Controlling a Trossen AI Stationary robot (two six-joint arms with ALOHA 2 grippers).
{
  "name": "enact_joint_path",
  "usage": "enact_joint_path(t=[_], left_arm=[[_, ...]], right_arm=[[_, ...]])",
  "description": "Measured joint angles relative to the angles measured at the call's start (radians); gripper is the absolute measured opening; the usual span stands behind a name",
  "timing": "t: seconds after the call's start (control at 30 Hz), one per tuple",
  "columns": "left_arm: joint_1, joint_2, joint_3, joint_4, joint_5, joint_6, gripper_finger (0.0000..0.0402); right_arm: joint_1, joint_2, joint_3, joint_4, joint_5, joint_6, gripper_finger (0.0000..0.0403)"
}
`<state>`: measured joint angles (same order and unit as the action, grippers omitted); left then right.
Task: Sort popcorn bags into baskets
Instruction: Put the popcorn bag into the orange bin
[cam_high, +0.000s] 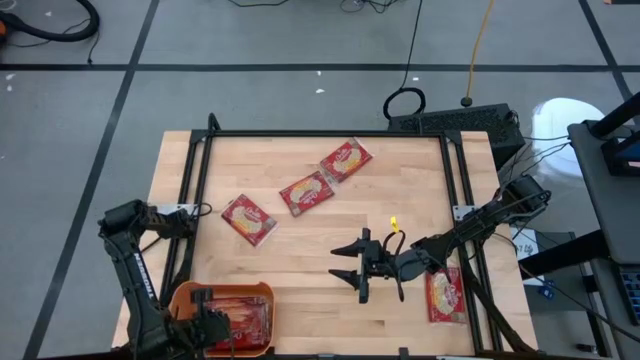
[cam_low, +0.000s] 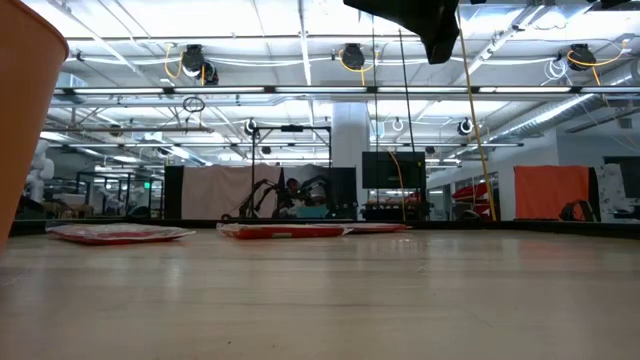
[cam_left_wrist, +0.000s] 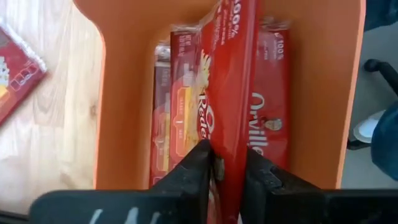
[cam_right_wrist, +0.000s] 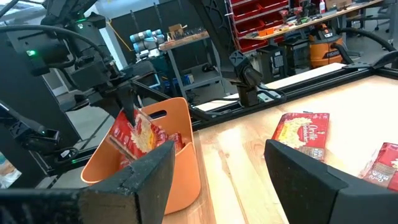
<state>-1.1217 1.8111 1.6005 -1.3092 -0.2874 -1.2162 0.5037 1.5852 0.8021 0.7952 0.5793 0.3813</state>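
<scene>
The left pincer is parked over the orange tub at the counter's near left corner, clamped on a red bag that's held on edge inside the tub. A few more bags are lying flat in there beneath it, seen best from the left wrist. In the right wrist view the gripped bag is shown poking up above the tub rim.

The right pincer is hung above the counter's middle-right with its fingers spread wide, nothing in them.

Three bags are left flat mid-counter: one toward the left, one just beside another farther back. One more bag is lying near the right edge, partly under the right arm.
</scene>
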Motion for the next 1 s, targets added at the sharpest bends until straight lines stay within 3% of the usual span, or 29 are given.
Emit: enact_joint_path(t=[0.3, 0.7, 1.0], left_arm=[[0.000, 0.000, 0.000, 0.064, 0.023, -0.017, 0.0119], [0.013, 0.000, -0.008, -0.043, -0.085, 0.011, 0.0122], [0.018, 0.001, -0.121, 0.054, -0.085, 0.085, 0.0145]], right_arm=[[0.000, 0.000, 0.000, -0.005, -0.002, 0.000, 0.0242], [0.000, 0.000, 0.000, -0.015, -0.003, 0.000, 0.0242], [0.007, 0.000, 0.000, -0.022, -0.004, 0.003, 0.0242]])
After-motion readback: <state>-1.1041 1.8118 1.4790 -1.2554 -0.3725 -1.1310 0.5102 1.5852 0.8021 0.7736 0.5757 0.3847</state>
